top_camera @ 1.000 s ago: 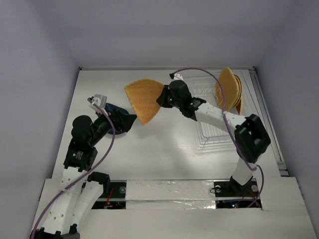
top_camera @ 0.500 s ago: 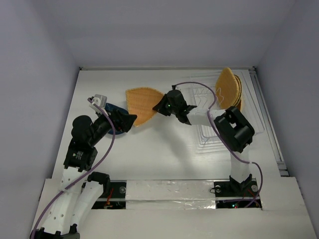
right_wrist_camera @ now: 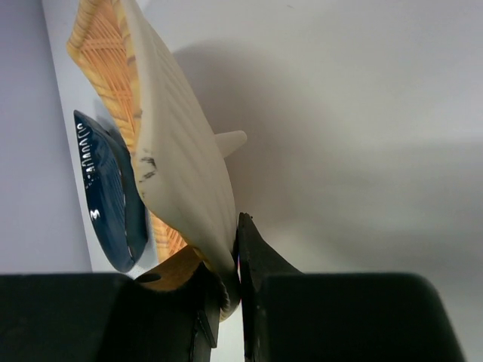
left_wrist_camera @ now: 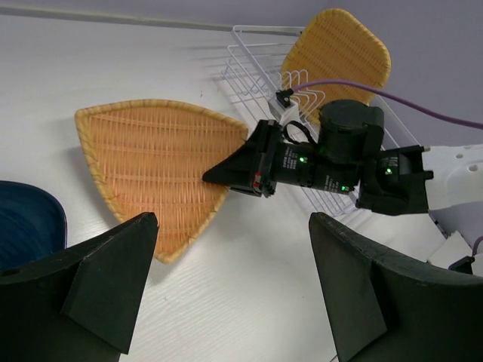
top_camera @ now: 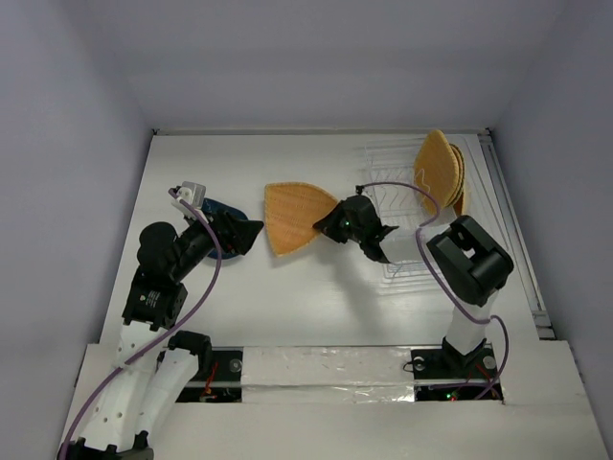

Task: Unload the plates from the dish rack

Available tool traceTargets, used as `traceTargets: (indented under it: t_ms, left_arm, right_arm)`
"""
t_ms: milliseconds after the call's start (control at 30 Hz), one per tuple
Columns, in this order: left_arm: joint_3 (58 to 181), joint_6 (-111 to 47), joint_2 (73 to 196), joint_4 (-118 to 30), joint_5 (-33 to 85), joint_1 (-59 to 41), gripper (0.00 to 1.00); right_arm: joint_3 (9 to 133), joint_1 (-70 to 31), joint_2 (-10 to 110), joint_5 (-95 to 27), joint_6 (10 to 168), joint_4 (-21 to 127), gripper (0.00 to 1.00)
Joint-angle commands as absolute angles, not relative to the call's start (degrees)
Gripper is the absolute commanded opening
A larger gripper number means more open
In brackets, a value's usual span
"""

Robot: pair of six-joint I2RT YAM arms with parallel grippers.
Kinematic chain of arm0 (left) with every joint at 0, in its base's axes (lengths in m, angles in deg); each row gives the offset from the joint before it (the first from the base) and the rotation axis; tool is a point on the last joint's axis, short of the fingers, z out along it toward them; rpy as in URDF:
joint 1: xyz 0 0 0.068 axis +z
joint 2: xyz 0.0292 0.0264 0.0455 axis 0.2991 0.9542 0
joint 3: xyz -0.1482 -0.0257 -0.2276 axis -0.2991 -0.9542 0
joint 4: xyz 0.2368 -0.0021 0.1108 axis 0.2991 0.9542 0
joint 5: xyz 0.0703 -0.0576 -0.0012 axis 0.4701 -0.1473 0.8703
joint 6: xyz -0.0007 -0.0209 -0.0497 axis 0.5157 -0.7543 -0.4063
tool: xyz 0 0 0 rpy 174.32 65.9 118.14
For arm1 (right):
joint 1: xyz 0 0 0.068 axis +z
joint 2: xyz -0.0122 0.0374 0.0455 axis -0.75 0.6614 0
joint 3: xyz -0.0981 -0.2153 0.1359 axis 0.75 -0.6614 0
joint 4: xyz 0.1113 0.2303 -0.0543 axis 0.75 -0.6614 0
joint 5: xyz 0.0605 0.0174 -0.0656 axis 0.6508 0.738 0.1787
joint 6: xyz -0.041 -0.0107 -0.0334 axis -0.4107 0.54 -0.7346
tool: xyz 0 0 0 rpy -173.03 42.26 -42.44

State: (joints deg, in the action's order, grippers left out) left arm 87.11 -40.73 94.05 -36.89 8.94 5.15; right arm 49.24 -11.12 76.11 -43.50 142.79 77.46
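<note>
My right gripper [top_camera: 335, 226] is shut on the edge of a rounded-triangular orange-tan woven plate [top_camera: 292, 217] and holds it tilted, low over the table middle. The left wrist view shows this plate [left_wrist_camera: 151, 162] with the right gripper [left_wrist_camera: 240, 170] pinching its corner. The right wrist view shows its pale underside [right_wrist_camera: 181, 173] between my jaws [right_wrist_camera: 235, 253]. A dark blue plate [top_camera: 216, 208] lies at the left under my left gripper [top_camera: 247, 233], which is open and empty [left_wrist_camera: 234, 294]. The clear dish rack [top_camera: 397, 251] at the right holds several orange-tan plates [top_camera: 441, 171] upright.
White walls close in the table at the back and both sides. A purple cable [top_camera: 393, 189] loops over the rack from the right arm. The blue plate also shows in the left wrist view [left_wrist_camera: 26, 226] and the right wrist view [right_wrist_camera: 106, 196].
My right arm has pulled back toward the rack and carried the orange plate right and nearer, tilting it lower. The left arm has not moved.
</note>
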Motion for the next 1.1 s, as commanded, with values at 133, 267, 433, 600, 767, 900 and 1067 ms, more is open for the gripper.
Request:
traceTargets:
  t_ms: [133, 267, 433, 600, 767, 900, 1067]
  left_arm:
    - [87.2, -41.0, 93.9, -40.5, 7.6, 5.4, 0.79]
    - [87.2, -40.9, 93.8, -40.5, 7.8, 5.4, 0.79]
    - [87.1, -41.0, 93.8, -40.4, 7.7, 5.4, 0.79]
    - [87.2, -41.0, 93.8, -40.4, 7.7, 5.4, 0.79]
    - [87.3, -40.9, 93.7, -40.3, 7.8, 5.4, 0.79]
    - [87.3, -40.9, 93.8, -40.4, 7.8, 5.4, 0.79]
    - [87.3, -40.9, 93.8, -40.2, 7.9, 5.4, 0.79]
  right_arm:
    - [42.4, -11.1, 69.9, -44.7, 143.3, 86.0, 0.32]
    - [41.3, -11.1, 70.8, -43.7, 143.2, 87.3, 0.49]
    - [39.2, -11.1, 69.1, -42.1, 143.3, 91.3, 0.71]
    - [41.7, -9.7, 60.0, -46.2, 137.4, 79.8, 0.95]
    - [41.1, -9.0, 53.1, -51.5, 133.9, 72.6, 1.00]
    - [38.7, -9.0, 46.8, -55.4, 131.1, 68.4, 0.90]
    - [42.4, -9.0, 35.8, -67.4, 123.3, 58.8, 0.09]
